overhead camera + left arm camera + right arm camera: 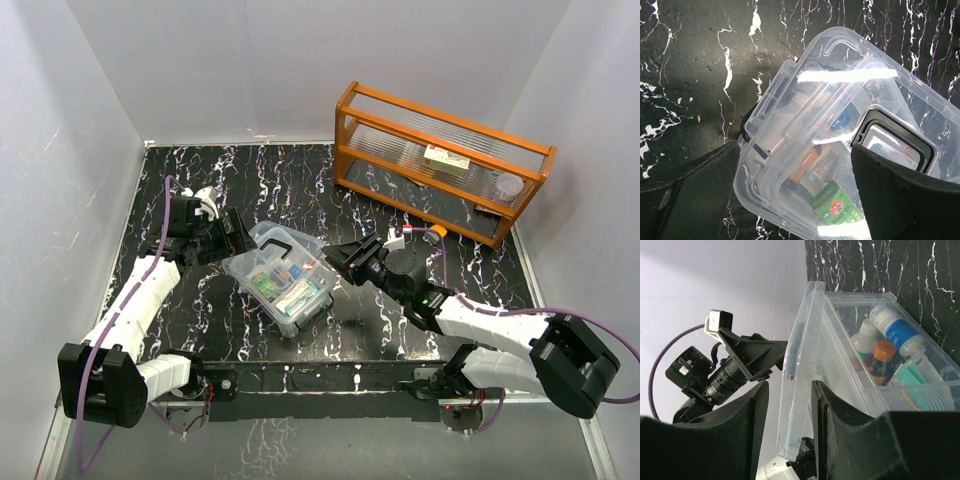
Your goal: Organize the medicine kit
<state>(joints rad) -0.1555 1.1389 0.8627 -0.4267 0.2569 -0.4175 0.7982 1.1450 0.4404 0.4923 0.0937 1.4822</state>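
The right gripper [790,390] is straddling the clear lid [796,365] at the edge of the medicine kit [280,275] nearest the orange rack [346,140] — whether it is actually pinching, I cannot tell. The left gripper [795,150] is hovering, spread wide, over the side farthest from the rack. The kit is sitting well clear of the rack, toward the arm bases. The thin, slick lid is probably flexing easily, while the box, holding bottles [890,330], is likely carrying the weight — the rim or dark handle [863,127] is looking like the safest hold.
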